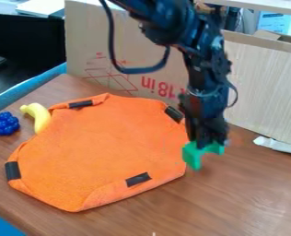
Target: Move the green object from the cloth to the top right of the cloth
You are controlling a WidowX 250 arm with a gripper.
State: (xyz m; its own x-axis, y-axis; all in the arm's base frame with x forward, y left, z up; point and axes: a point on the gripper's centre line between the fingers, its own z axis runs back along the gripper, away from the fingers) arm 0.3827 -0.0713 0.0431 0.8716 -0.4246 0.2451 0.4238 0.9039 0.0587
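Green, notched, blocky piece (193, 157), likely plastic: right of centre, just beside the cloth's right edge, pinched in the black two-finger gripper (207, 142), presumably for setting down at the cloth's top right. Orange fabric cloth (99, 147): centre left, the placing ground; black strips (138, 179) along its border, perhaps to keep it flat. Yellow toy banana (39, 118), blue bumpy cluster (6, 123): left, off the cloth, probably to leave room. Brown cardboard panel (86, 50): behind, likely a screen.
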